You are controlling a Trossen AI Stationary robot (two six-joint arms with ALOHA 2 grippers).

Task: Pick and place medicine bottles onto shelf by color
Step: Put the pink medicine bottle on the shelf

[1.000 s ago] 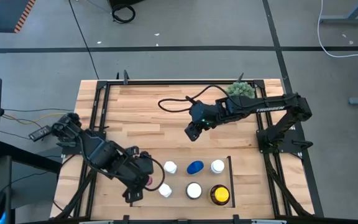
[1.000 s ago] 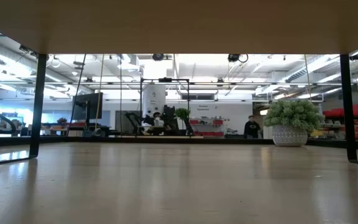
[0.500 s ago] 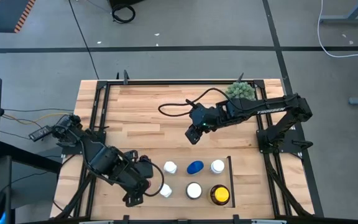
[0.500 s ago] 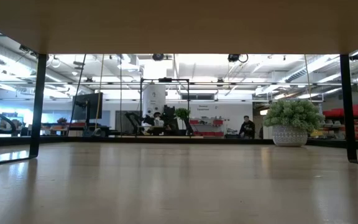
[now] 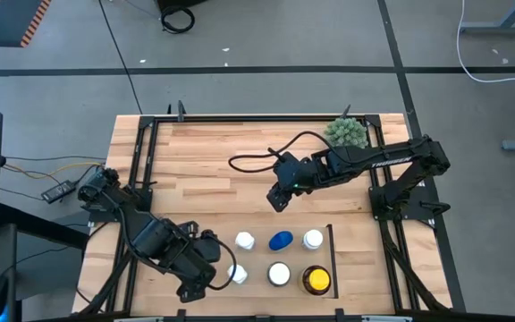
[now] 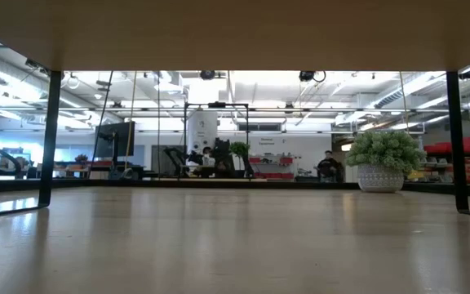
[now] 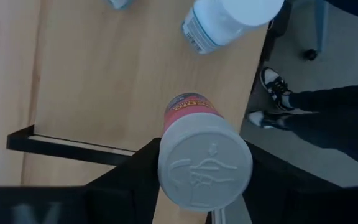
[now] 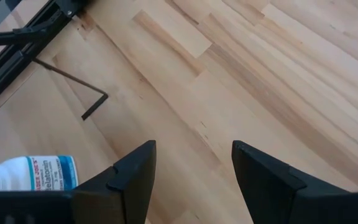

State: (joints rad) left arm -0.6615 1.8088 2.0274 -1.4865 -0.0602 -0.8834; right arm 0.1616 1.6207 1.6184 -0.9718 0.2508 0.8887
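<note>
Nearby, a white-capped bottle (image 7: 229,18) stands beside the clawed reddish bottle (image 7: 201,155).

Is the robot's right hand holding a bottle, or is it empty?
Empty. In its own wrist view the right gripper has its jaws apart with only bare table between them; a white-capped bottle lies off to the side, untouched.

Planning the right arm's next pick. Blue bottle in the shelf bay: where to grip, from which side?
Judging from above, the blue bottle stands upright between two white-capped bottles. Probably come straight down and pinch its body across the narrow width; right gripper is open, empty.
</note>
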